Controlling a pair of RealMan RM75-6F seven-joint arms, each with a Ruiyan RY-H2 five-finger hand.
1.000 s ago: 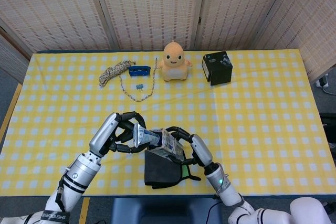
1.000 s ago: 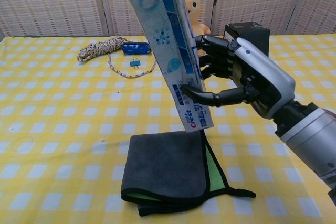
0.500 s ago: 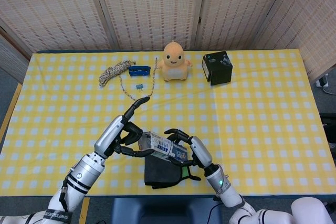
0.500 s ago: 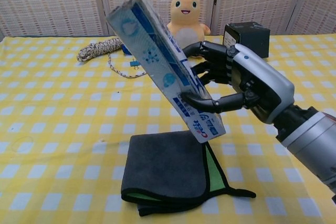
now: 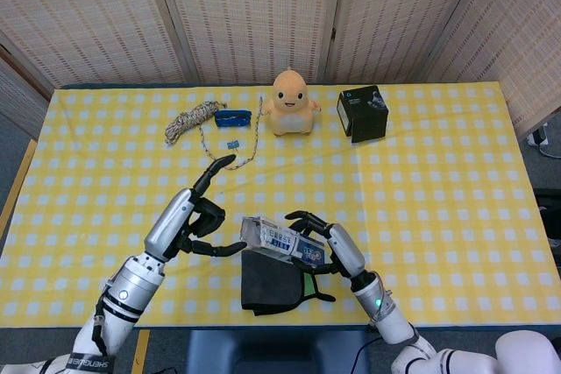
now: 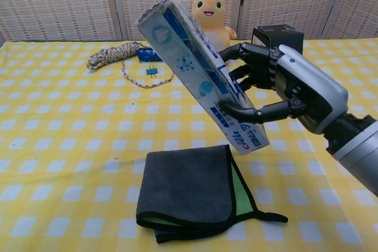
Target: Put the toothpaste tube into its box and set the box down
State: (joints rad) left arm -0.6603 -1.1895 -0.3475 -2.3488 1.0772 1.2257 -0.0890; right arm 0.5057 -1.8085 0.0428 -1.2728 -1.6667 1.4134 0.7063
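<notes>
Above the folded grey cloth (image 5: pixel 273 282), in the head view, the toothpaste box (image 5: pixel 282 243) is still held at a slant, and the left robot hand (image 5: pixel 201 216) has let go and drawn back to the cloth's left. It now holds nothing, fingers spread, one pointing up-table toward the coiled rope (image 5: pixel 189 119). The right robot hand (image 5: pixel 321 240) alone grips the box from the cloth's right side, fingers wrapped around its far side. I cannot see the tube itself; with the left hand released, my guess is that insertion is finished and only the setting-down remains.

In the chest view, the box (image 6: pixel 204 78) hangs in the air over the cloth (image 6: pixel 189 192), its lower end just above the cloth's far edge, its upper end leaning up and to the left of the picture. The right robot hand (image 6: pixel 280 90) clamps it with thumb beneath and fingers (image 6: pixel 248 51) curled behind, wrist roughly level. The left robot hand is out of this view.
</notes>
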